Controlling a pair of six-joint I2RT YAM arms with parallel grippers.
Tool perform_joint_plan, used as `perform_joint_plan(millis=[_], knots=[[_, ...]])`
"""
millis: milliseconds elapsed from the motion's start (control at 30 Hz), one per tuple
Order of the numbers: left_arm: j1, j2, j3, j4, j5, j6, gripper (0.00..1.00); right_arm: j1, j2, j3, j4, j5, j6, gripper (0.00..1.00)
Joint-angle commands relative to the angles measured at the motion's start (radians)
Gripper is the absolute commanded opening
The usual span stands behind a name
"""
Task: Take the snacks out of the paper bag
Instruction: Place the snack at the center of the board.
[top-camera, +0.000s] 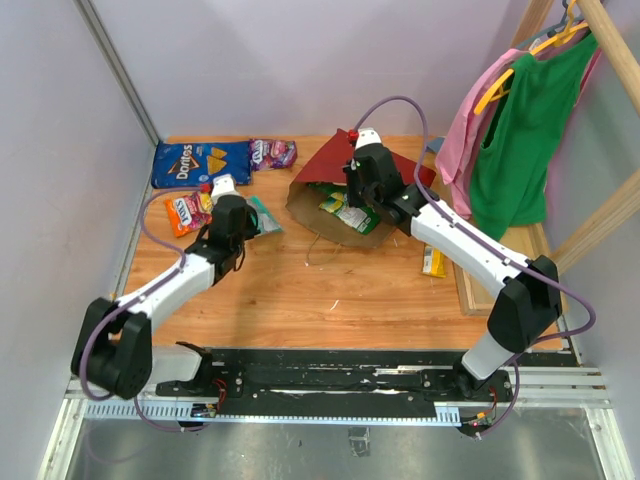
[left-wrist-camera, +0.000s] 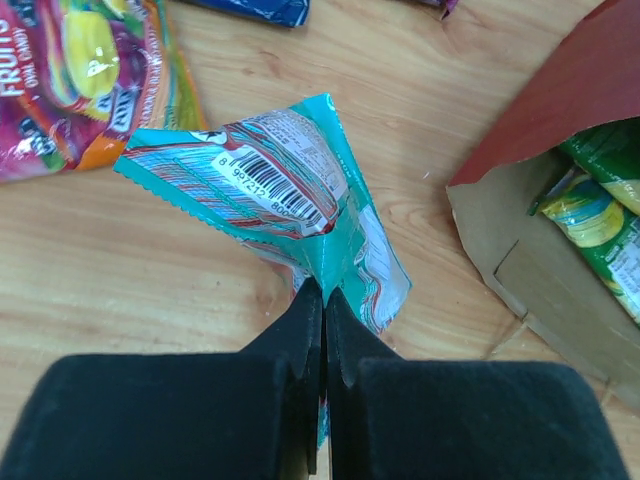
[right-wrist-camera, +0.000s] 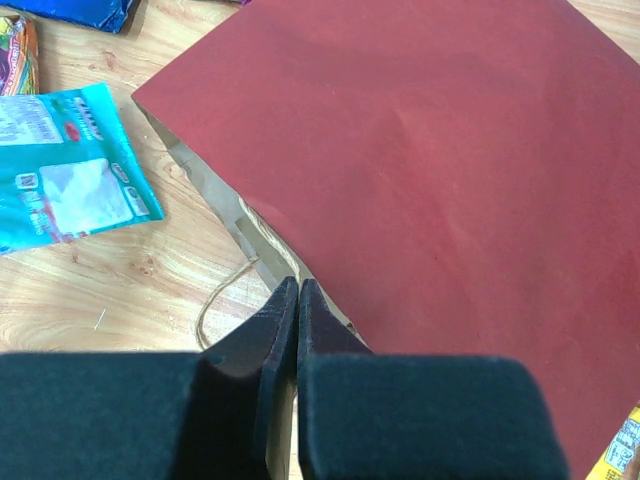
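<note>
While right gripper (right-wrist-camera: 292, 283) pinches paper bag (right-wrist-camera: 420, 170) rim, green packets (left-wrist-camera: 605, 215) inside; left gripper (left-wrist-camera: 322, 290) clamps teal packet (left-wrist-camera: 270, 175).

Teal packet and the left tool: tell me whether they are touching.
Touching. The left wrist view shows the left tool closed on the teal packet, with the packet's lower corner pinched between the jaws.

In my left pincer (left-wrist-camera: 312, 300), the teal packet (left-wrist-camera: 270, 180) is glossy, crinkled plastic. To its right is the matt paper bag (left-wrist-camera: 520, 275), on the smooth wood table (left-wrist-camera: 120, 290).
</note>
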Motion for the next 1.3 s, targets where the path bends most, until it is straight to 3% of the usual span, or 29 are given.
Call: perform_joint_plan(millis=[0,400,600,667,800,833,867,933,1000,1100,1167,1267], knots=[[0.012,0.129,0.118,0.025,0.063,0.098,0.0,0.023,-0.046,-0.011,0.013,0.012,-0.027,0.01],[0.131,0.35,0.244,0.023,0.202,0.206,0.01,0.023,-0.052,-0.02,0.012,0.011,-0.042,0.01],[0.142,0.427,0.342,-0.02,0.155,0.281,0.02,0.024,-0.05,-0.019,0.009,0.01,-0.046,0.01],[0.155,0.448,0.366,-0.028,0.155,0.293,0.14,0.023,-0.052,-0.021,0.009,0.012,-0.048,0.01],[0.164,0.486,0.42,-0.06,0.107,0.314,0.72,0.023,-0.056,-0.022,0.008,0.011,-0.052,0.01],[0.166,0.488,0.425,-0.064,0.085,0.317,0.82,0.022,-0.056,-0.022,0.008,0.01,-0.052,0.01],[0.166,0.488,0.43,-0.066,0.063,0.317,0.92,0.023,-0.056,-0.022,0.008,0.01,-0.053,0.01],[0.166,0.464,0.431,-0.071,0.011,0.304,0.98,0.024,-0.055,-0.022,0.009,0.009,-0.054,0.01],[0.167,0.415,0.406,-0.065,0.01,0.274,1.0,0.024,-0.053,-0.024,0.009,0.008,-0.054,0.01],[0.165,0.317,0.311,0.021,0.161,0.232,0.94,0.023,-0.045,-0.021,0.013,-0.002,-0.05,0.01],[0.165,0.277,0.251,0.065,0.231,0.181,0.8,0.023,-0.035,-0.017,0.014,-0.013,-0.045,0.01],[0.165,0.277,0.201,0.103,0.241,0.119,0.48,0.023,-0.026,-0.01,0.008,-0.034,-0.042,0.01]])
